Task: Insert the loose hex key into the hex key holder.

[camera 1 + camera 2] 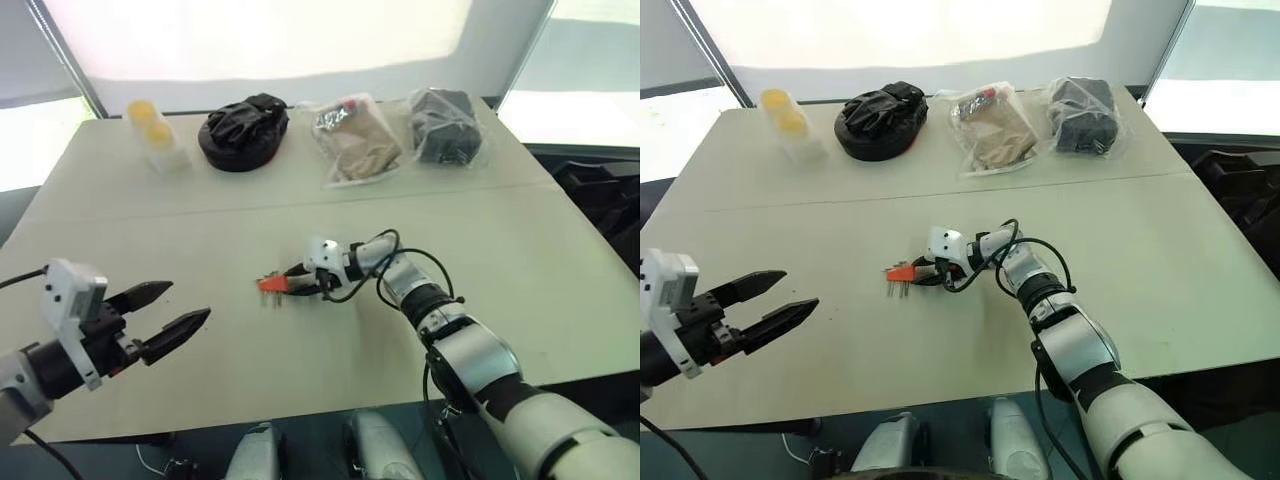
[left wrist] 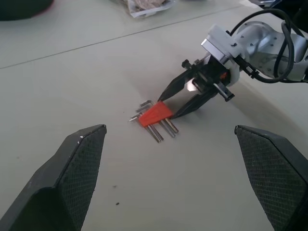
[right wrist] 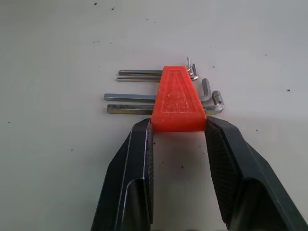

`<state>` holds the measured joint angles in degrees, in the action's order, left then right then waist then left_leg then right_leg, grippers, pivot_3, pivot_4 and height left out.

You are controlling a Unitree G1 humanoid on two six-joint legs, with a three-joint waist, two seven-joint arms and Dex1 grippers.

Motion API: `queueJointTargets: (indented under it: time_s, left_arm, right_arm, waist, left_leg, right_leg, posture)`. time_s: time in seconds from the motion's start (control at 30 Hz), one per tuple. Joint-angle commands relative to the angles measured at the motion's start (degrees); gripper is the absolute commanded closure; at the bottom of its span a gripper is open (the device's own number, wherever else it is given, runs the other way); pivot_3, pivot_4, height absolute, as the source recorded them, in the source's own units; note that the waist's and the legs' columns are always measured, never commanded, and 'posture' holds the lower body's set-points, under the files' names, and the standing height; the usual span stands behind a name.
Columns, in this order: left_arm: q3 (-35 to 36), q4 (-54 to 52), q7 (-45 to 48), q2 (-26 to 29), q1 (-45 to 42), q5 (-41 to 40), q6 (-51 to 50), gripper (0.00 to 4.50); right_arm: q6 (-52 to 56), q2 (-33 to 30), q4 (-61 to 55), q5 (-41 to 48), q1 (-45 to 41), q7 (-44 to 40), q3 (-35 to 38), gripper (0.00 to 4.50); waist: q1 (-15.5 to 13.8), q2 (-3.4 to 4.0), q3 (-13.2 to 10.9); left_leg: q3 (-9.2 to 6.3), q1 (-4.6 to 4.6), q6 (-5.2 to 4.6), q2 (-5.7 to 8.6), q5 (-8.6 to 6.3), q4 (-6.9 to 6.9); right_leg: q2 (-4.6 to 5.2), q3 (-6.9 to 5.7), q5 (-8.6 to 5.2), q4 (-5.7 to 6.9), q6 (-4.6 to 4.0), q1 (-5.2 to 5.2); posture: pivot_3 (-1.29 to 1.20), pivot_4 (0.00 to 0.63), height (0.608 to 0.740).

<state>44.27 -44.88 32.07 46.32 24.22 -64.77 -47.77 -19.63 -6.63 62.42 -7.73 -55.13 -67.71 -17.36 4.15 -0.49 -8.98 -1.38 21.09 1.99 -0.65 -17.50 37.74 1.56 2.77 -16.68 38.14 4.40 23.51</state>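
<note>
No readable text anywhere (the orange holder (image 3: 176,101) bears only an embossed, illegible mark).

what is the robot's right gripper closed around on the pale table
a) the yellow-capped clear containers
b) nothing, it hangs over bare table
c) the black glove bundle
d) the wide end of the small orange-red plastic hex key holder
d: the right gripper has a black finger on each side of the small orange-red plastic hex key holder, pressed against its wide end.

Orange-red wedge-shaped hex key holder (image 3: 176,102) flat on table, grey keys projecting both sides, wide end between pincer fingers.
</note>
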Motion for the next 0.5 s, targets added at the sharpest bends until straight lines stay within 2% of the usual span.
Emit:
queueJointTargets:
  time_s: [0.03, 0.23, 0.4, 0.5]
  left_arm:
    - [2.1, -1.32, -0.72, -0.54, 0.54, -0.16, 2.04, 0.0]
    - [1.07, -0.6, -2.1, -0.56, -0.33, -1.64, 2.94, 0.0]
    - [-1.41, 4.02, -2.71, 2.72, -7.44, -4.82, 2.28, 0.0]
    - [-3.31, 7.7, -2.5, 4.66, -13.42, -7.91, 1.77, 0.0]
  right_arm:
    - [-0.51, 0.66, 2.47, -3.22, 0.11, 1.41, -2.38, 3.51]
    - [-6.56, -0.77, -2.02, -2.31, 0.87, 6.56, -0.31, 3.51]
    - [-19.73, -5.94, -8.92, -7.77, -0.2, 17.7, -1.05, 3.51]
    - [-28.72, -10.86, -12.78, -15.97, -0.91, 28.27, -3.09, 3.51]
  waist:
    - [0.0, 0.0, 0.0]
    - [-0.11, 0.0, 0.0]
    - [-0.44, 0.01, -0.1]
    - [-0.58, -0.04, -0.19]
  left_leg:
    - [0.0, -0.1, 0.0, 0.0, 0.0, -0.04]
    - [0.05, -0.67, 0.0, 0.01, 0.0, -0.42]
    - [0.03, -0.55, 0.04, 0.04, 0.03, -0.44]
    - [0.03, -0.48, 0.05, 0.08, 0.03, -0.41]
  right_leg:
    - [0.0, 0.0, -0.01, -0.02, -0.01, -0.08]
    - [0.01, 0.02, -0.09, -0.05, -0.16, -0.44]
    - [0.01, 0.0, -0.1, -0.04, -0.17, -0.35]
    - [0.02, 0.0, -0.1, -0.06, -0.17, -0.29]
  posture:
    - [0.0, 0.15, 0.74]
    - [0.0, 0.15, 0.74]
    - [0.0, 0.15, 0.74]
    - [0.0, 0.15, 0.74]
